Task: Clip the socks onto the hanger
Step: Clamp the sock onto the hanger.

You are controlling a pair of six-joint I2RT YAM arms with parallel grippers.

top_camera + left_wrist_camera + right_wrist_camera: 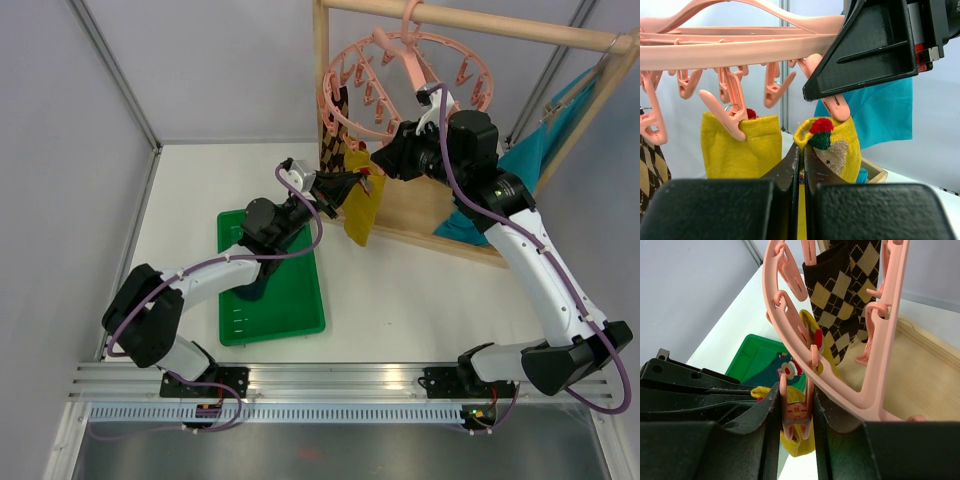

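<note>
Left claw pinching yellow sock, right claw squeezing hanger clip just above it

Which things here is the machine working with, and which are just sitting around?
In the job: pink hanger, argyle sock, clipped yellow sock, figured yellow sock in left gripper, clip in right gripper, teal sock.
Just there: green tray, teal cloth, wooden rack.

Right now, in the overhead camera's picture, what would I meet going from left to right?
Green tray → argyle sock → yellow sock → teal cloth.
</note>
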